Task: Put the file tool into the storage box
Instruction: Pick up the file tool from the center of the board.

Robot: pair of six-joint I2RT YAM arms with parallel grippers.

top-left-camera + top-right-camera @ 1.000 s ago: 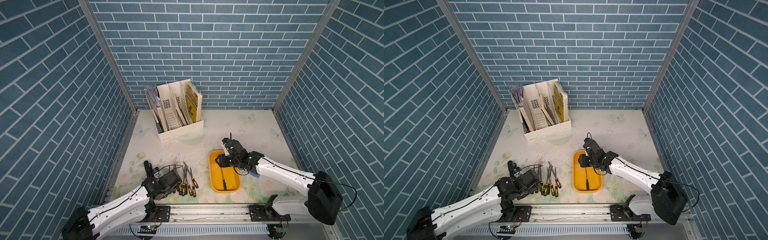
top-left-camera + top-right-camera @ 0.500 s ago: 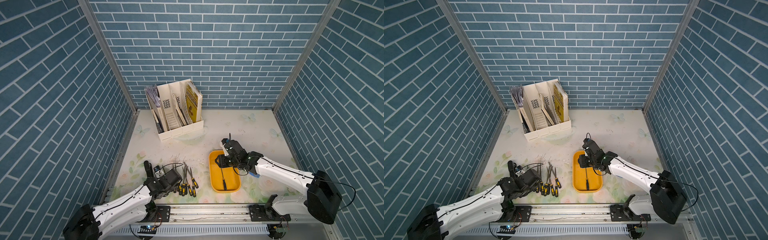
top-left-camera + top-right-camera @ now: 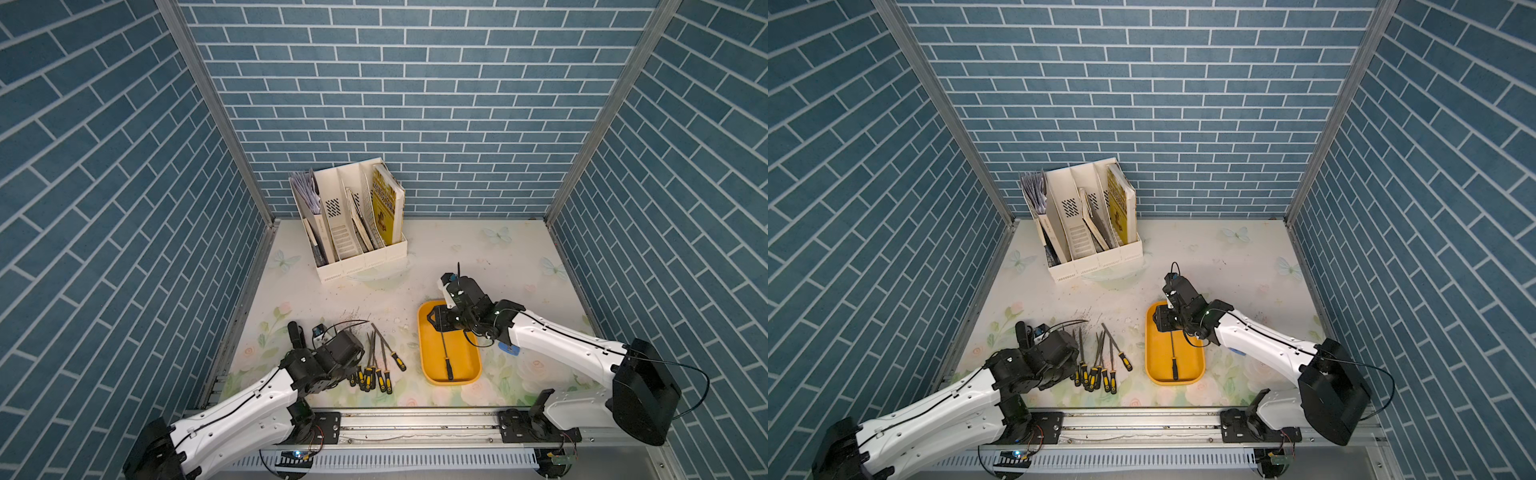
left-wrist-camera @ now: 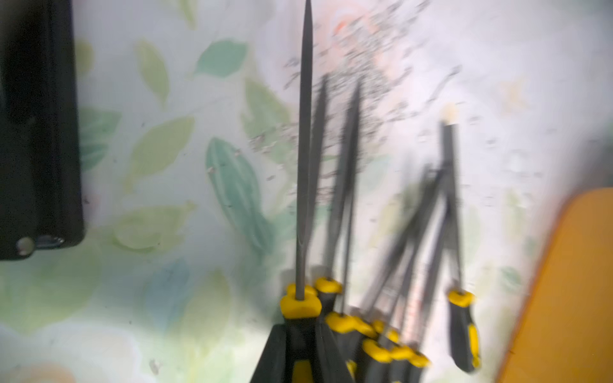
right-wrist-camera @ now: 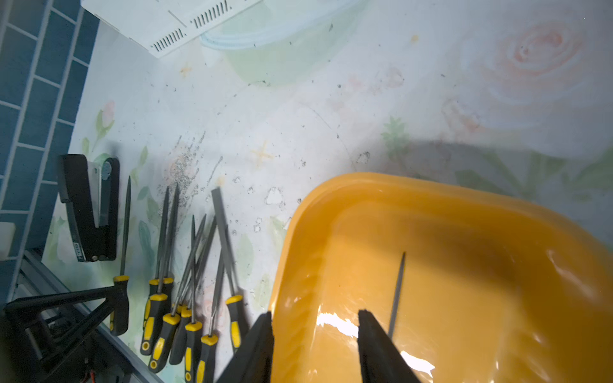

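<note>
In both top views the box (image 3: pixel 463 353) (image 3: pixel 1190 357) is seen on the table (image 3: pixel 478 257) near the front rail. The stored file (image 3: pixel 445 351) is laid flat inside it. The right gripper (image 3: pixel 441 323) is held over the far end of the box. A pile (image 3: pixel 376 368) of files is spread on the table beside the box. The left gripper (image 3: pixel 352 373) is placed at the handles of the pile, and its jaws are hidden there.

In the left wrist view the left gripper (image 4: pixel 300 335) is clamped tight on the black and yellow handle of the held file (image 4: pixel 303 149). The other files are blurred next to it.

In the right wrist view the right gripper (image 5: pixel 315 318) is partly open and nothing is held. 1 finger is seen by the box wall and 1 over the inside. The tip of the stored file (image 5: pixel 398 291) is seen beside the inner finger.
</note>
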